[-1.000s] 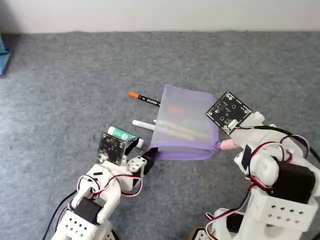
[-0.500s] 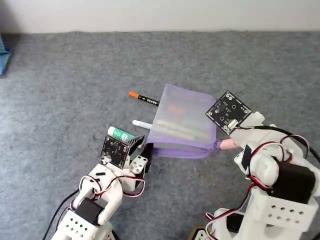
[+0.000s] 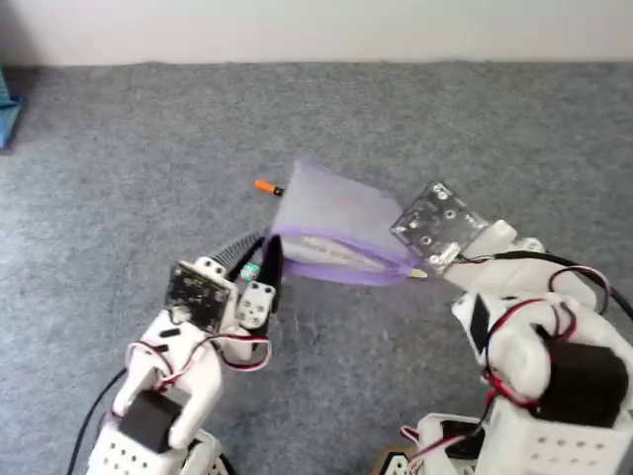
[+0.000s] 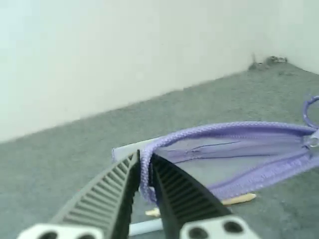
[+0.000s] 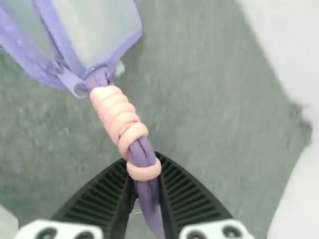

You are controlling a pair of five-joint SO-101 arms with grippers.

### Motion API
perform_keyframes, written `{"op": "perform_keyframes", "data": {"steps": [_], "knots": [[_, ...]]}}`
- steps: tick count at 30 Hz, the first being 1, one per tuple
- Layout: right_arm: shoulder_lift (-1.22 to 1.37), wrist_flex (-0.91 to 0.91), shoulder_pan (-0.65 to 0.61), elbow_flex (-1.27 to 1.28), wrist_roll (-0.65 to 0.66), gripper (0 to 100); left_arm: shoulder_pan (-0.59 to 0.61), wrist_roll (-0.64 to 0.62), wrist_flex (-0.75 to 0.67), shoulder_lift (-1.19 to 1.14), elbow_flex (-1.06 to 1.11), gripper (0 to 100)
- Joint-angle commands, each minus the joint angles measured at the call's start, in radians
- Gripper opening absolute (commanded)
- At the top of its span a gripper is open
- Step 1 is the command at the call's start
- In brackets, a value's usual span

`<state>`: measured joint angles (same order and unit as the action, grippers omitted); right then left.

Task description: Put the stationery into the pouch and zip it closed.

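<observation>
Grey carpet (image 3: 148,148), purple see-thru pouch (image 3: 331,213), zip (image 4: 224,130) prob. open

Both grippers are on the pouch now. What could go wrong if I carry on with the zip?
The pouch gapes open, yet a white pen lies outside under it and an orange-tipped pencil pokes out behind it: zipping now may shut them out. The left gripper pinches only the pouch's end, so a hard tug on the cord in the right gripper could pull it free.
</observation>
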<state>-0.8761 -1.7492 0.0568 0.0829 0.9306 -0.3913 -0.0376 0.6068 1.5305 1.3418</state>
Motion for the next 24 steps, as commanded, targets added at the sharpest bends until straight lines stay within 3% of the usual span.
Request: {"op": "perform_keyframes", "data": {"steps": [1,5,13,19,24], "knots": [[0.001,0.079,-0.094,-0.066,-0.098,0.9,0.048,0.035,0.181,0.006,-0.183,1],[0.039,0.183,-0.185,-0.049,-0.190,0.9,0.118,0.037,0.382,0.012,-0.317,1],[0.199,0.318,-0.395,-0.051,-0.315,0.9,0.341,0.038,0.646,0.012,-0.519,1],[0.305,0.384,-0.556,-0.051,-0.342,0.9,0.532,0.038,0.779,0.012,-0.579,1],[0.344,0.358,-0.602,-0.069,-0.402,1.6,0.649,0.034,0.848,0.006,-0.573,1]]}}
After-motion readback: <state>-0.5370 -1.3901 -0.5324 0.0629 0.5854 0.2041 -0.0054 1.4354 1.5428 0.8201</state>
